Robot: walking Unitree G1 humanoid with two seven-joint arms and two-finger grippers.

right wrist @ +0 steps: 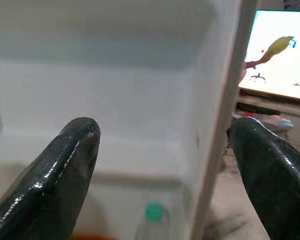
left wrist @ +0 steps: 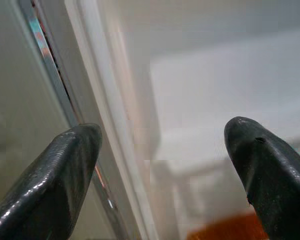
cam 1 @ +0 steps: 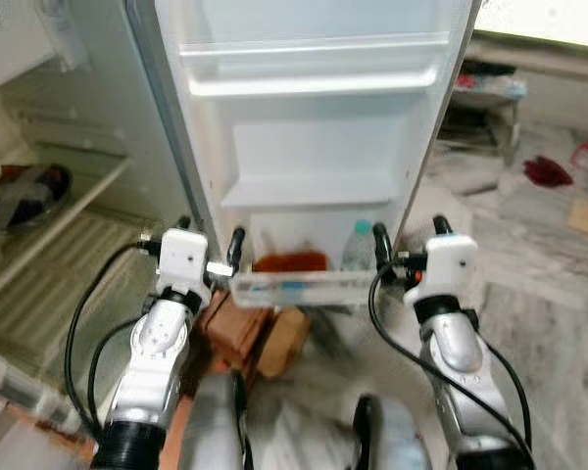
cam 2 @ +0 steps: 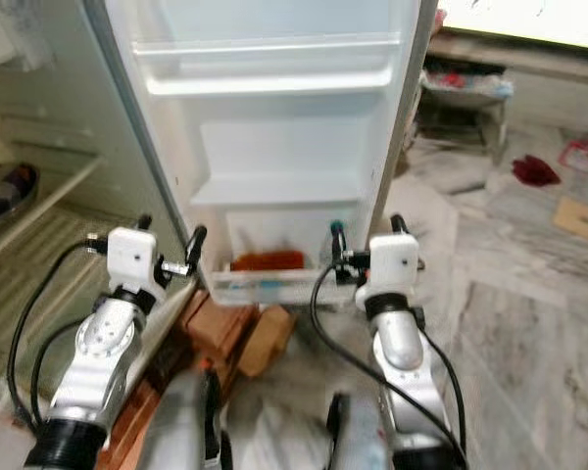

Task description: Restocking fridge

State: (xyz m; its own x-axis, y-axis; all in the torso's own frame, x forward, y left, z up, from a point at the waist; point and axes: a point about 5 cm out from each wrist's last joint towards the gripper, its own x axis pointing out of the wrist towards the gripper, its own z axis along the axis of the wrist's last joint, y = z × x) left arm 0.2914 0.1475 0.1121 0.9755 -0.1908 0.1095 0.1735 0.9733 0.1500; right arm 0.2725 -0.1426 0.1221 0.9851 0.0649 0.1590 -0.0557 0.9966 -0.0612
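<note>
You face the open fridge door (cam 1: 314, 147), its inner racks bare except for the lowest door shelf (cam 1: 299, 287), which holds a water bottle (cam 1: 358, 250) and an orange packet (cam 1: 290, 262). To the left, the fridge's wire shelves (cam 1: 49, 259) carry a dark bowl (cam 1: 24, 196). By my reading, nothing is in hand yet, so the step is to line up with the door and fetch stock. Keep both arms level and move slowly, since the door edge sits close to your left side.

Your left gripper (cam 1: 211, 245) hovers with its fingers spread wide, empty, straddling the door's hinge edge just left of the lowest shelf. Your right gripper (cam 1: 409, 237) is also spread and empty, straddling the door's free edge.

The bottle stands just beside the right gripper's inner finger, apart from it, its green cap (right wrist: 154, 211) low between the fingers in the right wrist view. The packet lies between the two grippers.
</note>
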